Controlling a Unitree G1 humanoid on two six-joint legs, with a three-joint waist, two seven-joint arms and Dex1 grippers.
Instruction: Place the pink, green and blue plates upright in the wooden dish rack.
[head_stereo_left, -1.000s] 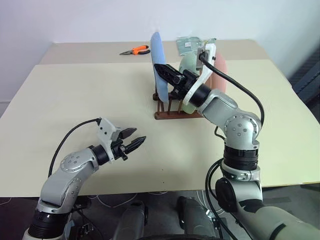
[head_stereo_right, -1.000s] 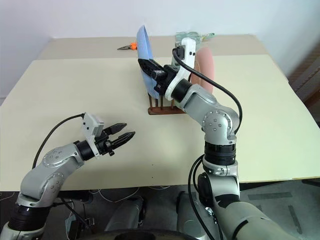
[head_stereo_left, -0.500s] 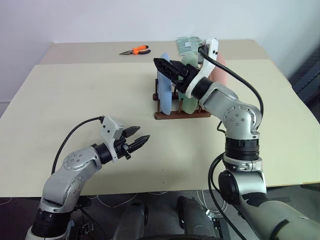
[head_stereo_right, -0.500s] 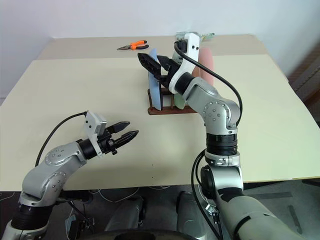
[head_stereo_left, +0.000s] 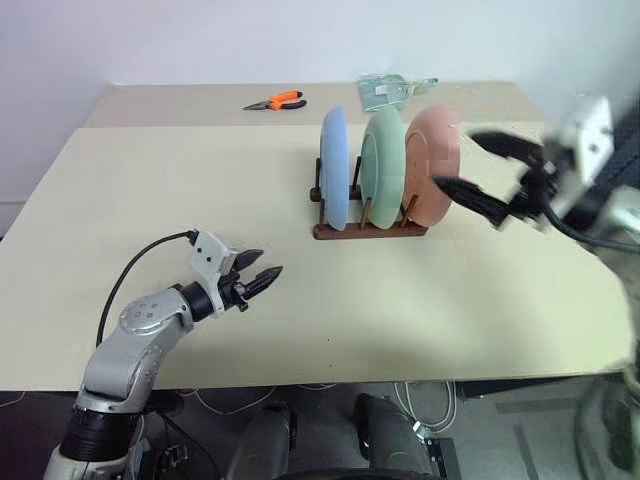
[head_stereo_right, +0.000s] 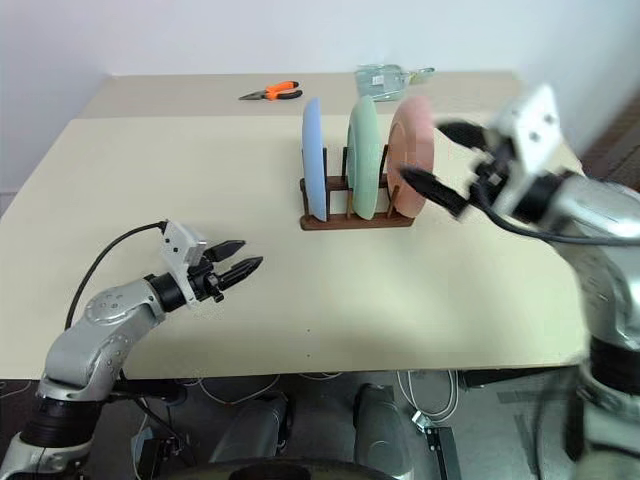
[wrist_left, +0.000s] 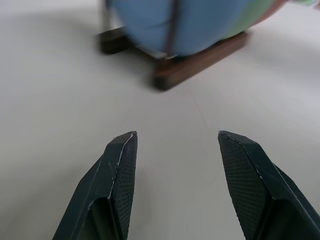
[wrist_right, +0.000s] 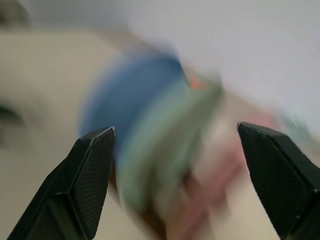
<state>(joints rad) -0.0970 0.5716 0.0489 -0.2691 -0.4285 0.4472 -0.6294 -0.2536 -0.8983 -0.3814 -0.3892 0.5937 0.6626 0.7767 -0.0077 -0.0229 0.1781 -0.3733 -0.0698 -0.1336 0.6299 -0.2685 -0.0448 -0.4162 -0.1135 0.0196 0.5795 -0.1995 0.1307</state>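
Three plates stand upright in the wooden dish rack (head_stereo_left: 368, 229) at mid-table: the blue plate (head_stereo_left: 334, 168) on the left, the green plate (head_stereo_left: 383, 167) in the middle, the pink plate (head_stereo_left: 433, 164) on the right. My right gripper (head_stereo_left: 462, 165) hovers open in the air just right of the pink plate, holding nothing. Over the front left of the table my left gripper (head_stereo_left: 262, 268) is open and empty, well short of the rack. In the left wrist view its fingers (wrist_left: 120, 165) point at the rack (wrist_left: 200, 57) and the blue plate (wrist_left: 185, 20).
Orange-handled pliers (head_stereo_left: 274, 101) lie at the back of the table. A clear packet (head_stereo_left: 390, 91) rests behind the rack. The table (head_stereo_left: 150, 190) has open surface left, right and in front of the rack.
My right gripper let go of the blue plate, which now stands upright in the rack, and swung away to the right, opening wide. The left gripper shifted slightly left.
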